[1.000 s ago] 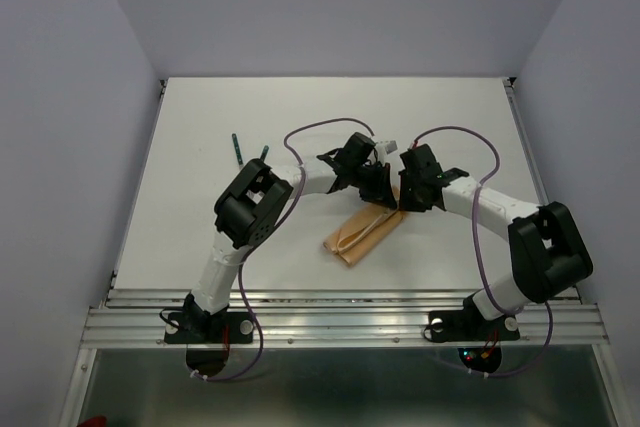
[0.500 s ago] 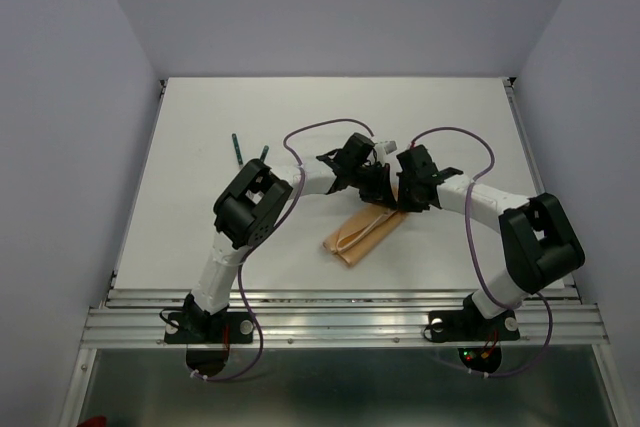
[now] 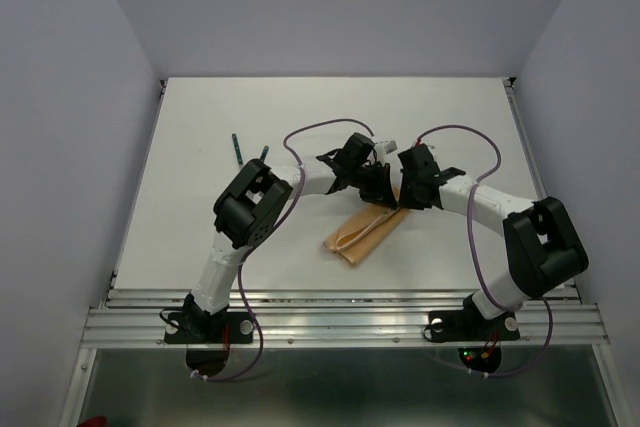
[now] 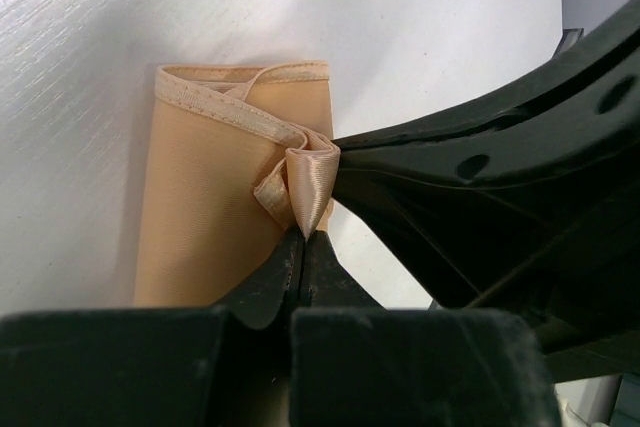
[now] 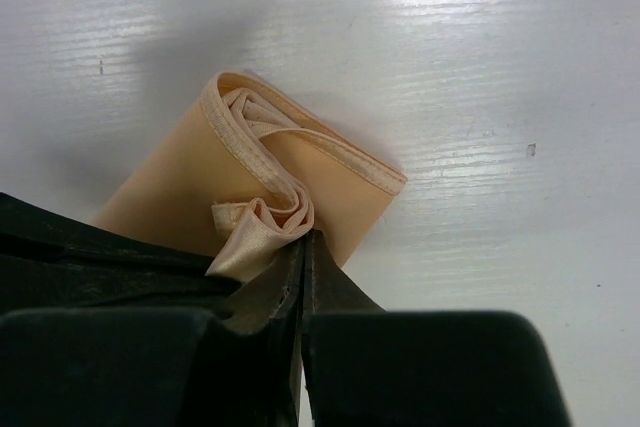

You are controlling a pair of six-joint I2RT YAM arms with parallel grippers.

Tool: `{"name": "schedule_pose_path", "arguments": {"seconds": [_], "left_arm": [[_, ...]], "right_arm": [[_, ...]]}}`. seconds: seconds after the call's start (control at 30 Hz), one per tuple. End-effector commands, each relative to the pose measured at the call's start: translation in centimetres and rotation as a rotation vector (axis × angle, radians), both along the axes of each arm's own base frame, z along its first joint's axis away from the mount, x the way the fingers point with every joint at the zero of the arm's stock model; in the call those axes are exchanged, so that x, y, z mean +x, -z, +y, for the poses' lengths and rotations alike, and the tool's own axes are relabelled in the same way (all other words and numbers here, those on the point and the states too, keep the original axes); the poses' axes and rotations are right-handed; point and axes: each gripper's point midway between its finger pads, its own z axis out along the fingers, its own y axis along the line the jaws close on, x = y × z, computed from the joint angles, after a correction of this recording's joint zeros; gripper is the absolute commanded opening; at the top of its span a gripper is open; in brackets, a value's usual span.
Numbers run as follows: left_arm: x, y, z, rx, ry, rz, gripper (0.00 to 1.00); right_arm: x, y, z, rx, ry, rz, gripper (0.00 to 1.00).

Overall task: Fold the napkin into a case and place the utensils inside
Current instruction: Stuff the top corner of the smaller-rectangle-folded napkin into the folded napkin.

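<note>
The peach-tan napkin (image 3: 358,235) lies folded as a narrow oblong case on the table, running diagonally below both grippers. My left gripper (image 3: 378,194) and right gripper (image 3: 402,199) meet over its far end. In the left wrist view the left gripper (image 4: 303,235) is shut on a pinched fold of the napkin (image 4: 210,187). In the right wrist view the right gripper (image 5: 304,239) is shut on a bunched fold of the napkin (image 5: 200,177) at its hemmed open end. Two utensils with dark green handles (image 3: 237,148) lie apart at the far left; their metal ends are not discernible.
The white table (image 3: 200,117) ends at a metal rail (image 3: 340,299) along the near edge. Grey walls stand on the left, right and back. Purple cables (image 3: 320,129) loop above both wrists.
The right arm's elbow shifted slightly. The left gripper stays pinched and the right gripper has closed on the cloth at the case's far end; the napkin looks unchanged.
</note>
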Motion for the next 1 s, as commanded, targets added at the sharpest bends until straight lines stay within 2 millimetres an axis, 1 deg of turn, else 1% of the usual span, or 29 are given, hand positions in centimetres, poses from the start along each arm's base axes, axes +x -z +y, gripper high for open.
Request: {"name": "schedule_pose_path", "arguments": {"seconds": [0.0, 0.17, 0.33, 0.37, 0.4, 0.43, 0.5, 0.57, 0.63, 0.97], "left_arm": [[0.0, -3.6, -0.1, -0.056, 0.01, -0.04, 0.0], [-0.1, -3.6, 0.0, -0.052, 0.009, -0.04, 0.0], [0.3, -4.2, 0.2, -0.059, -0.005, -0.047, 0.0], [0.4, -4.2, 0.2, -0.059, -0.01, -0.047, 0.0], [0.5, -4.4, 0.2, -0.065, -0.013, -0.049, 0.0], [0.6, -4.5, 0.2, -0.068, -0.017, -0.049, 0.0], [0.8, -4.8, 0.3, -0.08, -0.033, -0.04, 0.0], [1.3, -5.9, 0.3, -0.125, -0.052, -0.053, 0.0], [1.1, -6.1, 0.3, -0.143, -0.04, -0.041, 0.0], [0.9, -5.9, 0.1, -0.152, -0.022, -0.017, 0.0]], "right_arm": [[2.2, -3.3, -0.1, 0.028, 0.071, -0.137, 0.01], [1.9, -3.0, -0.1, 0.044, 0.081, -0.133, 0.01], [1.7, -2.7, 0.4, 0.062, 0.053, -0.125, 0.01], [1.7, -2.7, 0.6, 0.066, 0.037, -0.123, 0.03], [1.6, -2.5, 0.7, 0.06, 0.011, -0.115, 0.12], [1.6, -2.5, 1.0, 0.069, -0.005, -0.108, 0.17], [1.5, -2.1, 1.0, 0.062, -0.014, -0.099, 0.22], [1.3, -1.9, 0.8, 0.048, -0.018, -0.095, 0.23], [1.2, -1.8, 0.7, 0.045, -0.024, -0.091, 0.23], [1.7, -1.5, 1.3, 0.045, -0.062, -0.079, 0.23]]}}
